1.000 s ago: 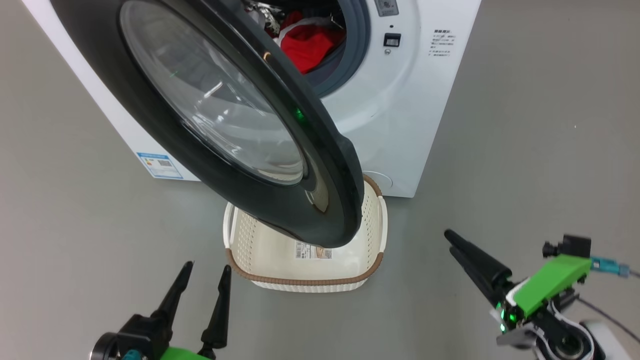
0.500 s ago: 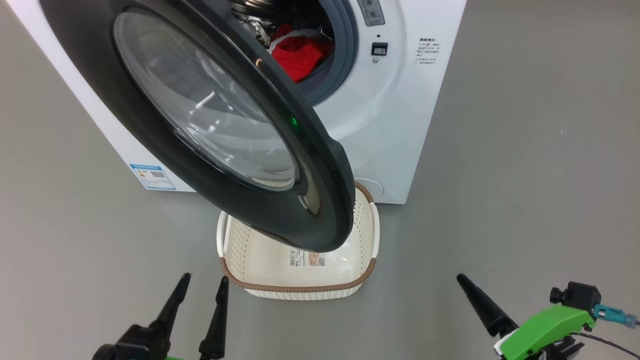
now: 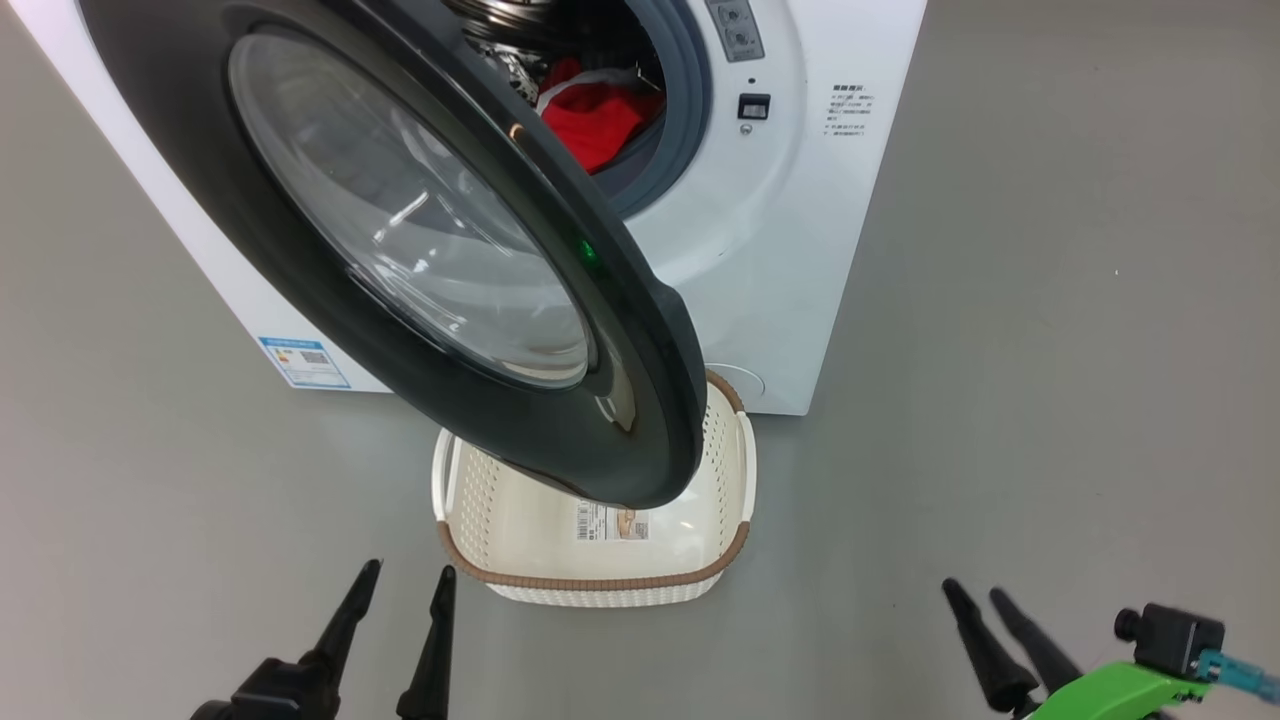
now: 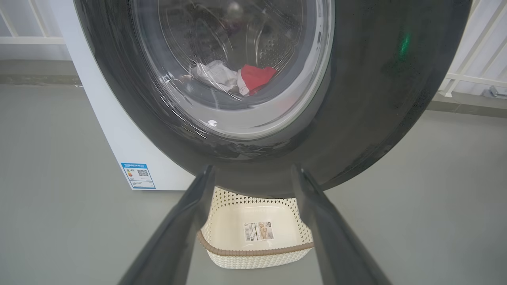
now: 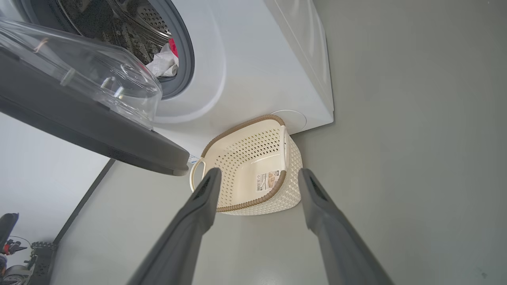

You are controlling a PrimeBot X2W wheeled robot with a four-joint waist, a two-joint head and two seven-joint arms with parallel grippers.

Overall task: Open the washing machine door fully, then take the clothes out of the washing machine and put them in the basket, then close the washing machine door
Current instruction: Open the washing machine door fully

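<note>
Beyond left gripper (fingers parted), basket, untouched.

Head view: taken from high, faced forward and down on washing machine door. Left wrist view: held low, faced straight at door front, close. Right wrist view: rolled sideways, low. Shared by all three: door, basket.

left pincer low left, fingers spread, pointing forward; right pincer low right, fingers parted, angled leftward.
</note>
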